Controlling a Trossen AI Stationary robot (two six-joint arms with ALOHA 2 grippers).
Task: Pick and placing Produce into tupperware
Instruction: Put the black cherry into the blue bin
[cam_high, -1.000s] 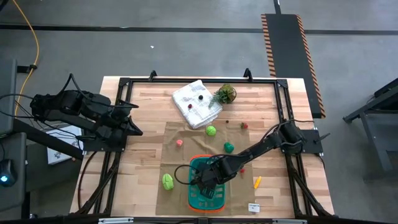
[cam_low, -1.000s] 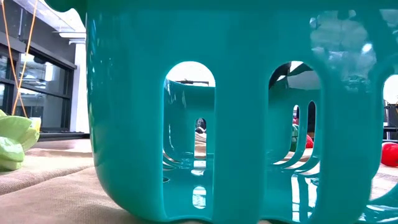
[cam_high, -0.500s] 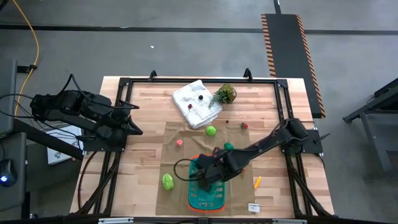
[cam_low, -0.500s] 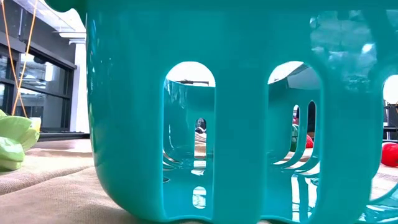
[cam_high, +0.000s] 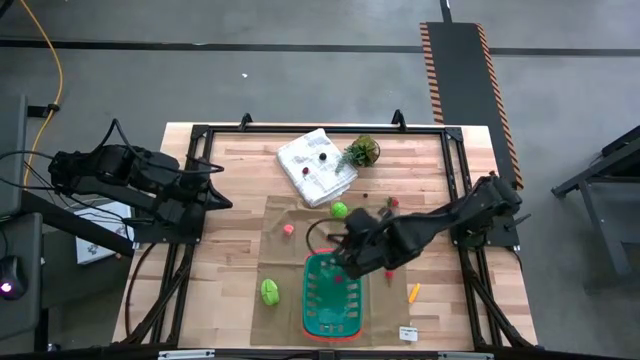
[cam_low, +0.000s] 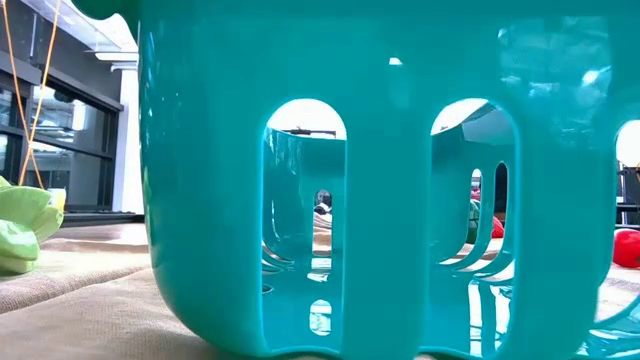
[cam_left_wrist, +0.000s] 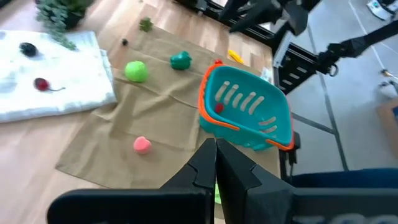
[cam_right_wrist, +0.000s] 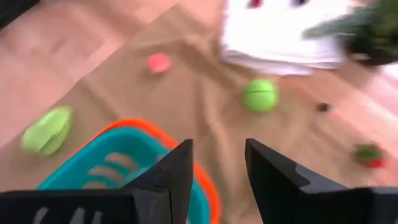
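Note:
The tupperware (cam_high: 330, 300), a teal basket with an orange rim, stands on a tan cloth near the table's front edge; a small red piece (cam_left_wrist: 219, 107) lies inside it. On the cloth rest a light green ball (cam_high: 340, 210), a pink piece (cam_high: 288, 229), a dark green piece (cam_left_wrist: 180, 60) and a leafy light green piece (cam_high: 269, 291). An orange piece (cam_high: 413, 292) lies right of the basket. My right gripper (cam_right_wrist: 217, 165) hovers open over the basket's far rim with nothing between its fingers. My left gripper (cam_left_wrist: 216, 146) waits shut at the table's left.
A folded white cloth (cam_high: 315, 165) with two small dark pieces on it and a potted plant (cam_high: 362, 152) sit at the far side. A small red piece (cam_high: 393, 202) lies on bare wood. In the low view the basket's wall (cam_low: 380, 180) fills the picture.
My right gripper has risen out of the basket and moved toward the table's far edge, rolling its wrist as it went. Its finger gap looks unchanged. The basket and the pieces on the cloth have stayed where they were.

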